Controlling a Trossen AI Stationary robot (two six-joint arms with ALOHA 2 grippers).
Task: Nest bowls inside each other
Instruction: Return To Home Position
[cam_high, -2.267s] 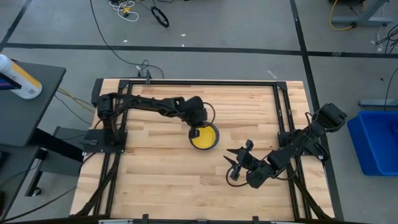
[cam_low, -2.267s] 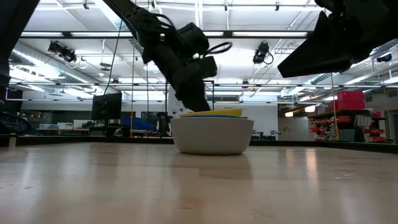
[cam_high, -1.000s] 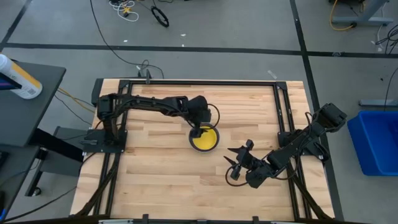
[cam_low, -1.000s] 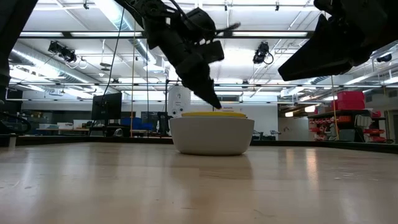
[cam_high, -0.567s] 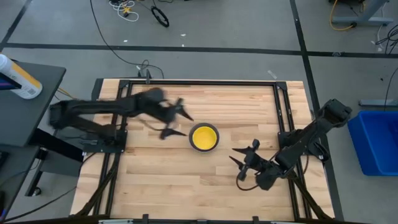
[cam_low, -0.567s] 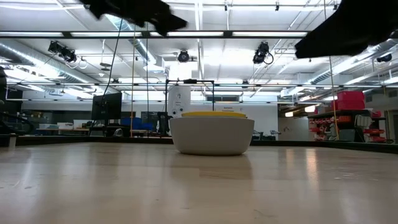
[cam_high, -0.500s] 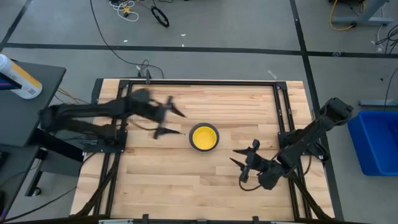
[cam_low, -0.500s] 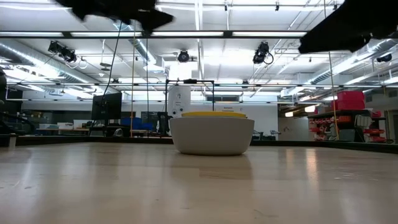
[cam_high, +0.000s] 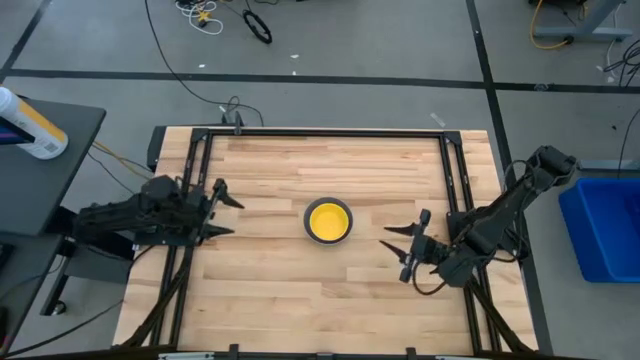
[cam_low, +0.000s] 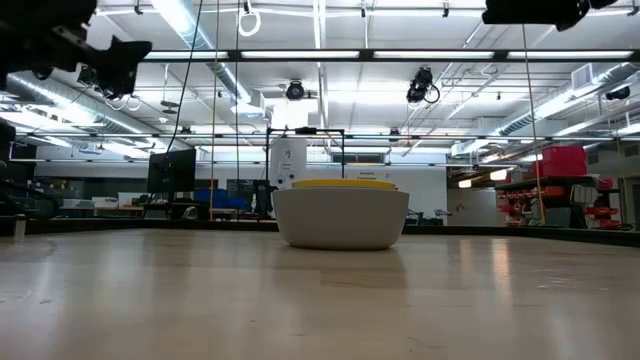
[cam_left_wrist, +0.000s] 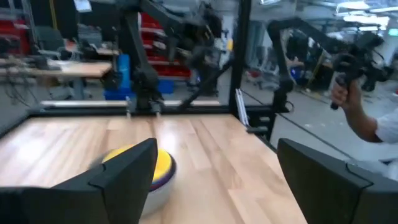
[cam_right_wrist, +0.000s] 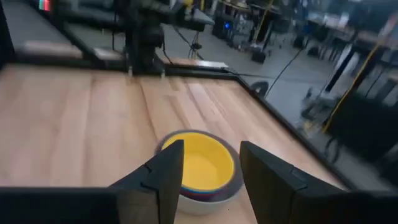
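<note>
The bowls stand nested in one stack (cam_high: 328, 220) at the table's middle. The grey bowl (cam_low: 340, 218) is outermost and rests on the wood by its base, and the yellow bowl (cam_right_wrist: 198, 163) is innermost. Thin red and blue rims (cam_right_wrist: 200, 190) show between them. My left gripper (cam_high: 226, 209) hangs open over the table's left edge, pointing level at the stack (cam_left_wrist: 154, 175) from well away. My right gripper (cam_high: 402, 248) is open near the right edge, raised and aimed at the stack, with nothing between its fingers (cam_right_wrist: 163, 177).
Black frame rails (cam_high: 455, 190) run along the table's left and right sides. A blue bin (cam_high: 605, 225) stands on the floor to the right, and a side table with a bottle (cam_high: 30, 122) to the left. A person's hand (cam_left_wrist: 348, 93) shows beyond the table.
My left gripper has lifted off the top of the stack and swung quickly back toward the table's left edge, tipping from pointing down to level. My right gripper has risen and drawn a little toward the right edge. The stack has stayed put.
</note>
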